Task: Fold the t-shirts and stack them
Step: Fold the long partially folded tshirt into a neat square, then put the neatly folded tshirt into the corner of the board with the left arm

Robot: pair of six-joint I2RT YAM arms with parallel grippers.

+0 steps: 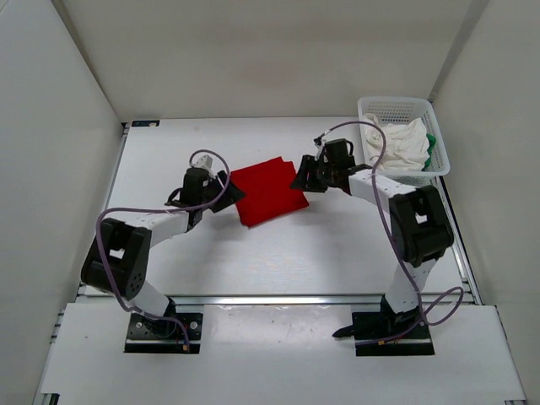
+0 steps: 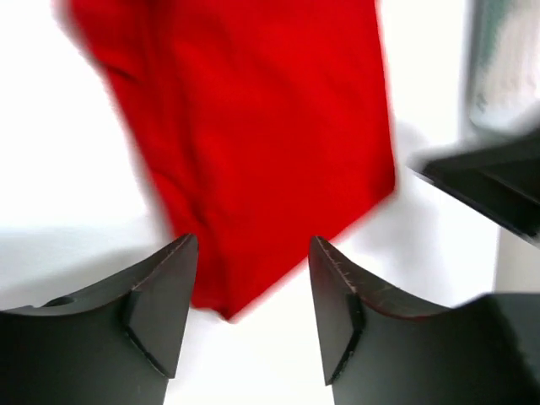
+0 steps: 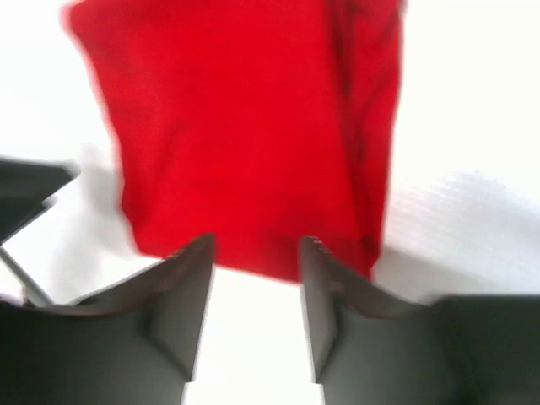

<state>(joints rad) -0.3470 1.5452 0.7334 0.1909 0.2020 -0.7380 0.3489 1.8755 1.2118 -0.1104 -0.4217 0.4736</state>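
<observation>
Top view: overhead from near edge, whole table (image 1: 337,245). Wrist views: close, facing red t-shirt (image 1: 268,192) from opposite sides.

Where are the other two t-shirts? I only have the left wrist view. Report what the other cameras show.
Observer: The white t-shirt lies bunched in the basket at the far right corner of the table.
Operator: Give me the green one.
Observer: The green t-shirt shows only as a sliver at the basket's right wall, next to the white one.
Operator: Check the right gripper's fingers.
Observer: The right gripper has its fingers apart with nothing between them, at the edge of the red t-shirt.
</observation>
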